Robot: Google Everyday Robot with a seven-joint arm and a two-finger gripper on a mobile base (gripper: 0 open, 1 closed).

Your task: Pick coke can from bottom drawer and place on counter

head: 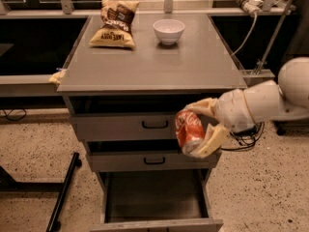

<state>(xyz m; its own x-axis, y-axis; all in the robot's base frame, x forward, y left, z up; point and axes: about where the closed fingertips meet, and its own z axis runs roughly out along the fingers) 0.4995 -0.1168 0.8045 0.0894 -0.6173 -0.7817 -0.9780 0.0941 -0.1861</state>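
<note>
My gripper point(200, 129) comes in from the right and is shut on the red coke can point(189, 131). It holds the can tilted in the air in front of the upper two drawers, above the open bottom drawer point(154, 202). The drawer's grey floor shows nothing in it. The grey counter point(154, 62) lies above and behind the can.
A chip bag point(115, 24) lies at the counter's back left and a white bowl point(168, 31) at its back middle. The two upper drawers with black handles point(155, 124) are shut. A black leg point(63, 197) stands on the floor at the left; cables hang at the right.
</note>
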